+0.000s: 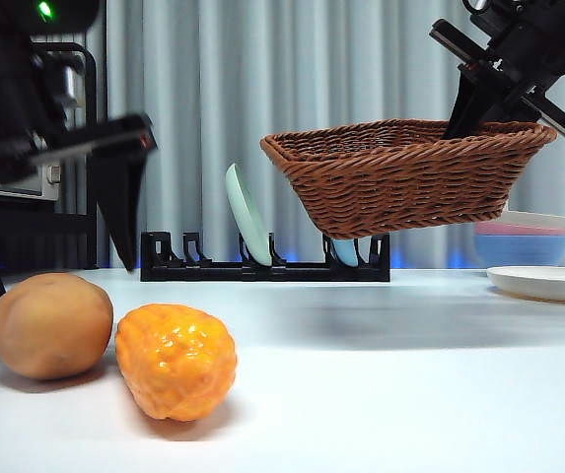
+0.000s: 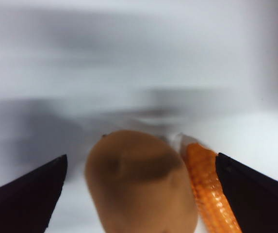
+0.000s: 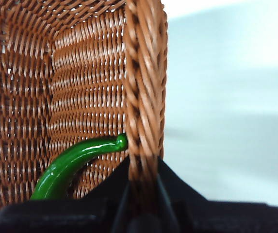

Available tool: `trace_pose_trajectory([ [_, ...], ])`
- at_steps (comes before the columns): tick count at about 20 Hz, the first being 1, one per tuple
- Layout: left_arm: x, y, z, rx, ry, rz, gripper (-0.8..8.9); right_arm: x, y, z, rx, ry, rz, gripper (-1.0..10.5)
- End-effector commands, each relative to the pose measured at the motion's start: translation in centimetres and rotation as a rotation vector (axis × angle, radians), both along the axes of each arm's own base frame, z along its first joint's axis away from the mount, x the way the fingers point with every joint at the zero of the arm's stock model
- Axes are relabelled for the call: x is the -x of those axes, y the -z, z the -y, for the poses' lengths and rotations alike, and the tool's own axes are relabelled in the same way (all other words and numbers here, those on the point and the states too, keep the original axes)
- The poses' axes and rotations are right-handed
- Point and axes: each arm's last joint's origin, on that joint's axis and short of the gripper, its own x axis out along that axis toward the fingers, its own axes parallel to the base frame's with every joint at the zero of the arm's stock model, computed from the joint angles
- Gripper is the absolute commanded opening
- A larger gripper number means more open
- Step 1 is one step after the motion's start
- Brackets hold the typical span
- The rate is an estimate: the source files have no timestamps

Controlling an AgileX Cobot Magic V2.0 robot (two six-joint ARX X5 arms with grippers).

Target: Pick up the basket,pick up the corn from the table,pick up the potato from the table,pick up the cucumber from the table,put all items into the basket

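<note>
Left pincer (image 2: 139, 194) hangs spread over the potato (image 2: 141, 187), corn (image 2: 211, 194) touching alongside near the tabletop's (image 1: 410, 374) front-left corner; right pincer (image 3: 143, 194) pinches the raised basket's (image 3: 143, 87) rim, cucumber (image 3: 75, 162) inside.

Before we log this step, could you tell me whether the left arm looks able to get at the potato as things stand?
Probably yes. The left claw is open, with the potato between its jaws and nothing lying over it. The corn lies close beside the potato, just inside one jaw, so it might get pinched too.
</note>
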Motion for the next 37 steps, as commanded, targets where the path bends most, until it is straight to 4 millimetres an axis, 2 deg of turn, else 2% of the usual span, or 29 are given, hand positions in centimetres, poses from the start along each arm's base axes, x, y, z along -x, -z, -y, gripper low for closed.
trace_pose_trajectory([
  [1, -0.6, 2.0, 0.3, -0.042, 0.019, -0.068, 6.47, -0.2, -0.2, -0.1, -0.012, -0.008, 0.015, -0.1],
  [4, -1.2, 3.5, 0.6, -0.067, 0.024, -0.114, 6.39, -0.2, -0.2, -0.1, -0.012, -0.007, 0.015, -0.1],
  [5, -1.3, 3.8, 0.7, -0.070, 0.033, -0.119, 5.43, -0.2, -0.2, -0.1, -0.012, -0.007, 0.015, -0.1],
  [6, -1.4, 4.1, 0.8, -0.072, 0.048, -0.127, 3.59, -0.2, -0.2, -0.1, -0.010, -0.006, 0.015, -0.1],
  [7, -1.5, 4.2, 0.8, -0.082, 0.066, -0.128, 1.24, -0.3, -0.2, -0.1, -0.010, -0.006, 0.015, -0.1],
  [8, -1.5, 4.3, 0.8, -0.088, 0.080, -0.123, -0.29, -0.3, -0.2, -0.1, -0.010, -0.006, 0.015, -0.1],
  [12, -1.5, 3.9, 0.5, -0.088, 0.119, -0.107, -0.09, -0.2, -0.2, -0.1, -0.010, -0.005, 0.015, -0.1],
  [14, -1.3, 2.5, 0.2, -0.041, 0.137, -0.064, -0.09, -0.2, -0.2, -0.1, -0.009, -0.005, 0.014, -0.1],
  [16, -0.6, -0.5, -0.2, 0.048, 0.159, 0.035, -0.08, -0.2, -0.2, -0.4, -0.009, -0.013, 0.014, -0.1],
  [20, 0.0, -9.6, -0.4, 0.197, 0.186, 0.407, -0.08, -0.3, 0.1, -1.2, -0.003, -0.039, 0.014, -0.1],
  [22, -0.6, -13.6, 0.0, 0.259, 0.212, 0.555, -0.08, -0.3, 0.4, -1.7, -0.003, -0.051, 0.004, -0.1],
  [25, -2.8, -16.8, 1.2, 0.288, 0.229, 0.637, -0.08, -0.2, 0.5, -2.5, -0.011, -0.070, -0.007, -0.1],
  [27, -4.8, -17.6, 2.7, 0.286, 0.274, 0.647, -0.08, 0.0, 0.5, -3.2, -0.013, -0.089, -0.008, -0.1],
  [29, -7.0, -17.2, 4.7, 0.261, 0.311, 0.627, -0.08, 0.2, 0.5, -3.8, -0.014, -0.107, -0.009, -0.1],
  [33, -11.0, -13.9, 8.2, 0.201, 0.352, 0.488, -0.08, 0.4, 0.5, -4.4, -0.016, -0.122, -0.011, -0.1],
  [35, -12.1, -12.0, 9.3, 0.161, 0.353, 0.433, -0.08, 0.4, 0.5, -4.4, -0.016, -0.122, -0.012, -0.1],
  [37, -12.3, -10.9, 9.8, 0.141, 0.371, 0.399, 0.03, 0.4, 0.5, -4.4, -0.015, -0.121, -0.011, -0.1],
])
